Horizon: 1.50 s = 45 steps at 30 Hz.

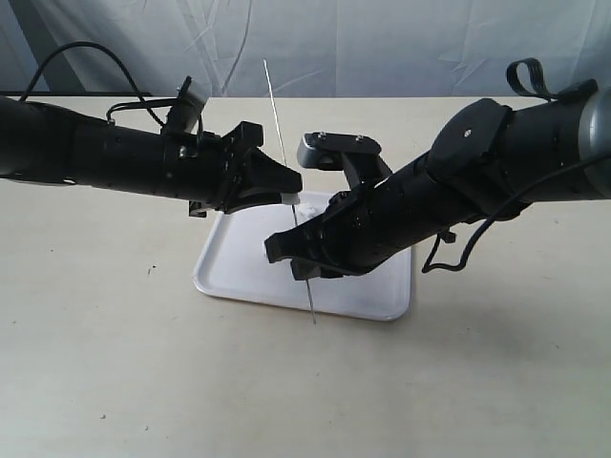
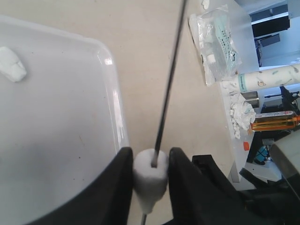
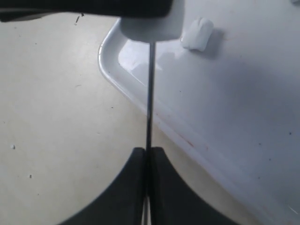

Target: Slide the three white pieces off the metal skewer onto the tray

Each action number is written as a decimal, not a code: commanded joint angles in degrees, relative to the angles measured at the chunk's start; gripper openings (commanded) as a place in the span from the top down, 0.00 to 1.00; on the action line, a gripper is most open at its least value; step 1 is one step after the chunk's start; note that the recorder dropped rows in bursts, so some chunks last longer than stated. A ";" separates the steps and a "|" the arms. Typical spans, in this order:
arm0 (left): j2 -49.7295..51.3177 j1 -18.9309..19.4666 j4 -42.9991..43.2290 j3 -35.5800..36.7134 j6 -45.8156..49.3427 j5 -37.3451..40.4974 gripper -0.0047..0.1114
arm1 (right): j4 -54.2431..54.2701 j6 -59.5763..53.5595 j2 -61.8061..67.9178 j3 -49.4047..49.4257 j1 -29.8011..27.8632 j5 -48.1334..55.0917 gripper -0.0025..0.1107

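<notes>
Above the tray's (image 1: 239,275) rim, our left gripper (image 1: 289,195) pinches one white piece (image 2: 151,178) threaded on the skewer (image 2: 168,79), a finger pressed to each side. Lower on the rod, our right gripper (image 3: 148,157) is clamped tight on bare metal, and the skewer stands steeply tilted. We see a second piece (image 2: 11,64) lying loose on the tray.

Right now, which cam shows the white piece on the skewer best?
Left wrist view: the white piece sits large and sharp, skewer entering its top, left gripper shut on it. Right wrist view shows only one end, cropped. Exterior view shows a tiny white speck.
</notes>
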 commanded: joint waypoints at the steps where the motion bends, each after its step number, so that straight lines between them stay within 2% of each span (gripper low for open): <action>1: 0.09 -0.24 -0.20 -0.04 0.55 0.29 0.75 | 0.31 -0.52 -0.03 -0.28 -0.16 -0.44 0.98; 5: 0.09 -0.24 -0.46 -0.04 2.01 0.29 0.82 | 0.31 -0.52 -0.03 -0.28 -0.16 0.06 0.98; 11: 0.09 -0.24 -1.77 -0.04 2.04 -0.22 0.83 | -0.09 -0.52 -0.03 -0.28 -0.16 1.91 0.98; 18: 0.09 -0.24 -3.61 -0.04 2.04 -2.61 0.75 | -1.98 0.31 -0.03 -0.28 -0.16 6.52 0.98; 25: 0.09 -0.24 -4.41 -0.04 2.04 -7.65 0.74 | -14.97 11.60 -0.03 -0.17 -0.16 12.31 0.98; 27: 0.09 -0.24 -4.41 -0.04 2.04 -7.63 0.74 | -16.03 12.59 -0.16 -0.17 -0.16 12.18 0.98; 30: 0.09 -0.24 -4.25 -0.04 1.83 -6.63 0.74 | -15.52 13.24 -0.48 -0.17 -0.16 6.55 0.98; 36: 0.09 -0.37 -4.23 -0.04 1.83 1.48 0.74 | -13.22 13.01 0.63 -0.27 -0.16 1.21 0.98; 43: 0.09 -2.32 -2.28 -0.04 2.94 -0.59 0.74 | -12.33 13.02 0.99 -4.25 -0.16 3.36 0.98; 45: 0.09 -2.32 -2.28 -0.04 3.68 -0.59 0.70 | -13.49 13.02 0.99 -4.25 -0.16 3.42 0.98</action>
